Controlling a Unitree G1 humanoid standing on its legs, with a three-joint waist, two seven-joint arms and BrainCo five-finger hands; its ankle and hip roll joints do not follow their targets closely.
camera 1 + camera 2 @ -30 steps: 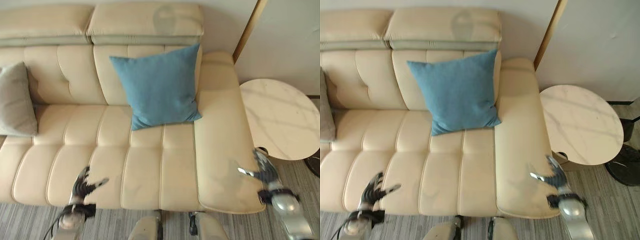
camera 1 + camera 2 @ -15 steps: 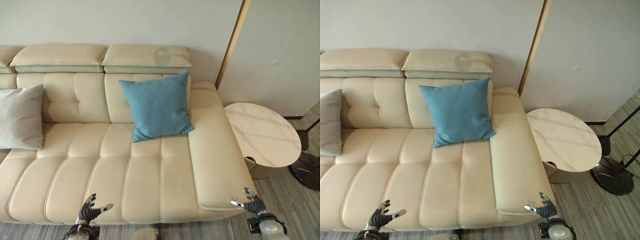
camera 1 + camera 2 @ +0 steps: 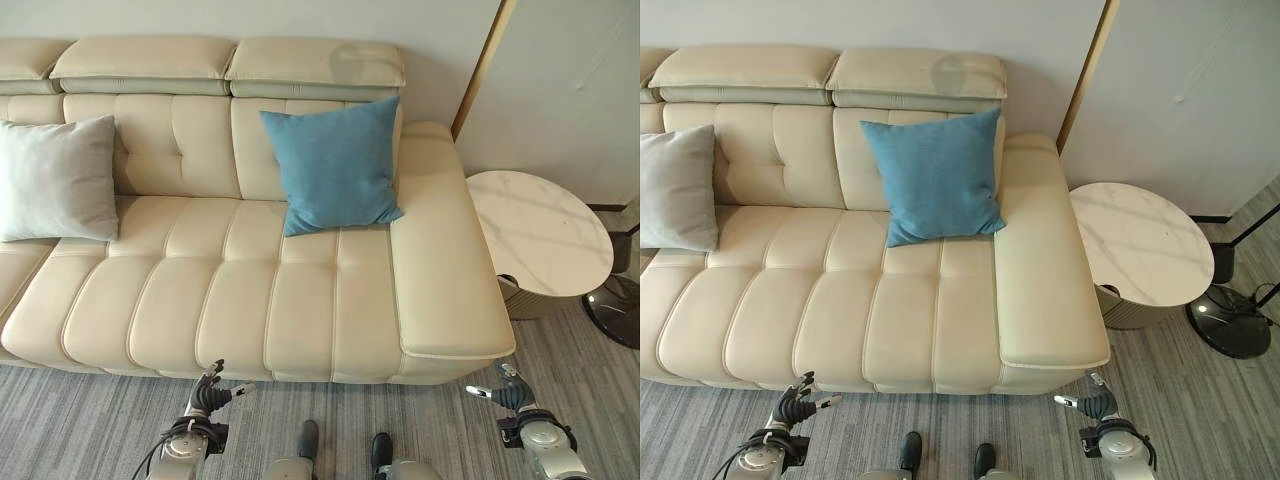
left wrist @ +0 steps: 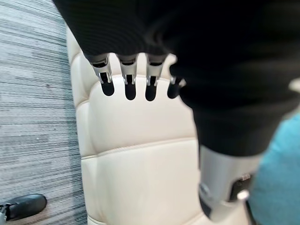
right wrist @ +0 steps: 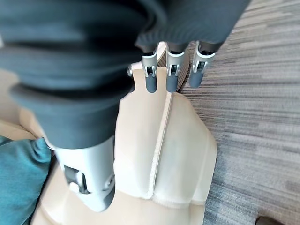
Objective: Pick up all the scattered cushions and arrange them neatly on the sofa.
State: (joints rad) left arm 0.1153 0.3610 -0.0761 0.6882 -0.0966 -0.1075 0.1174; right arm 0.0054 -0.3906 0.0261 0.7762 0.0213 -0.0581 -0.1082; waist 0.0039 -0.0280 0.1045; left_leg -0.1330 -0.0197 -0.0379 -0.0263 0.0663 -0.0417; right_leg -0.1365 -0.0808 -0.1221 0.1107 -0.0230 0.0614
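- My left hand (image 3: 207, 398) hangs low before the sofa (image 3: 300, 300), fingers spread, holding nothing.
- My right hand (image 3: 505, 392) hangs by the armrest corner, fingers relaxed and empty.
- A blue cushion (image 3: 335, 165) leans on the backrest.
- A grey cushion (image 3: 55, 178) leans further left.
- A round marble table (image 3: 540, 230) stands beside the armrest.

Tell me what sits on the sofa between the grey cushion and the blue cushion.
Nothing: in the left eye view, only bare cream seat and backrest of the sofa separate the grey cushion from the blue cushion.
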